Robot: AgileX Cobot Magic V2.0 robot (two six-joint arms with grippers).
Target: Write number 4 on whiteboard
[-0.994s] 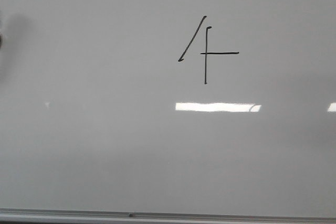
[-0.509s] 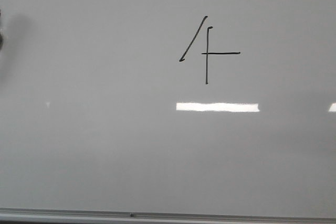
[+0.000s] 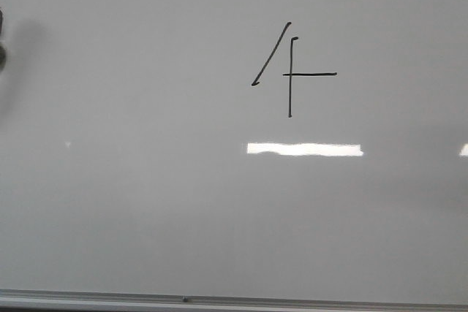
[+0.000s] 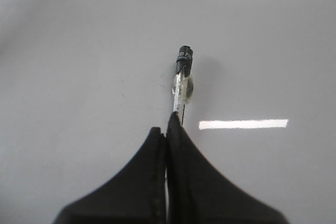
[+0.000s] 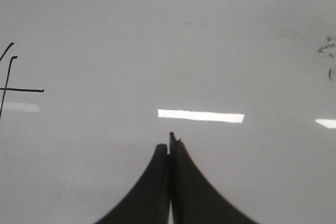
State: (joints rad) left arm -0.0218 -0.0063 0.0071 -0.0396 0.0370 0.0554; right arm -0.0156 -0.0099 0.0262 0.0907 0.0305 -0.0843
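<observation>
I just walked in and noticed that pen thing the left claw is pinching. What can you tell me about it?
The marker is slim, with a clear, glassy-looking barrel and a black end piece bearing small pale lettering, too small to read. It sticks up above the shut left gripper, whose fingers clamp its lower part. It stands upright along the whiteboard; whether it touches the surface cannot be told.

The number 4 (image 3: 291,71) stands drawn in thin black marker on the upper right part of the whiteboard (image 3: 146,202): a slanted stroke, a vertical stroke beside it, and a short crossbar running right. The board is glossy grey-white with bright rectangular reflections and a thin metal strip along its lower edge.
</observation>
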